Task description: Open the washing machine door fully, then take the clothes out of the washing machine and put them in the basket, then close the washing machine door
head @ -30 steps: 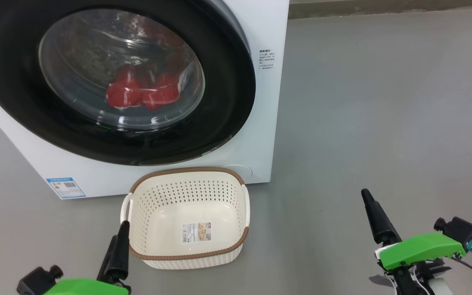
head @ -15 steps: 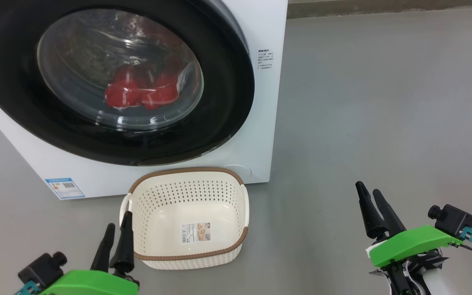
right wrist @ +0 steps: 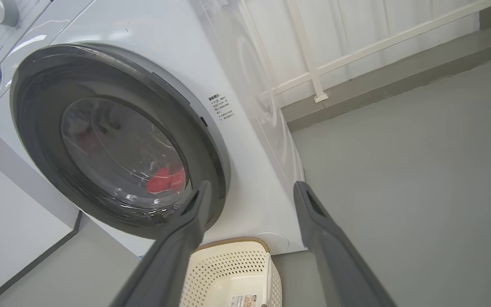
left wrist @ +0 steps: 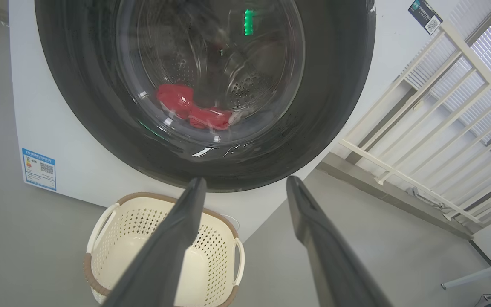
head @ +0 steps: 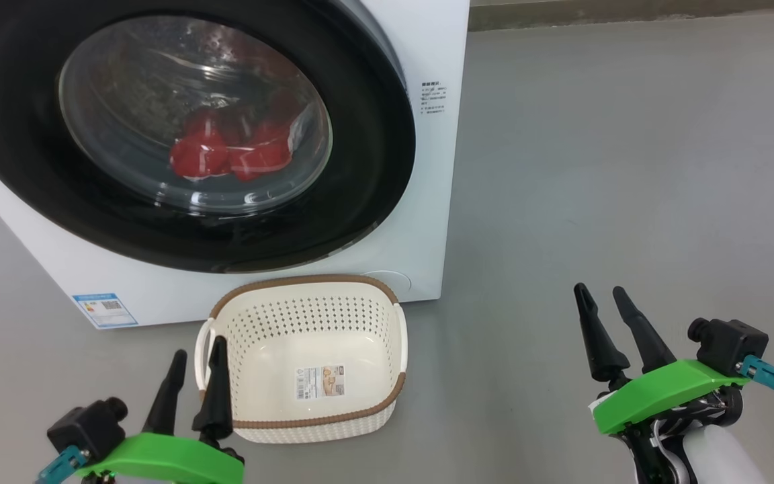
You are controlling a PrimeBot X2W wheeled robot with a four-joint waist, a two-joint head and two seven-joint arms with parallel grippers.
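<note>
Black-rimmed washing machine door (head: 373, 134) is shut up ahead, its right edge nearer my right end effector (head: 598, 291) than my left end effector (head: 199, 347), both spread wide, holding nothing.

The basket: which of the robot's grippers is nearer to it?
Left. The left gripper is right beside the basket's left edge, a finger crossing its rim in the head view. The right gripper is far off to the basket's right, over the floor.
</note>
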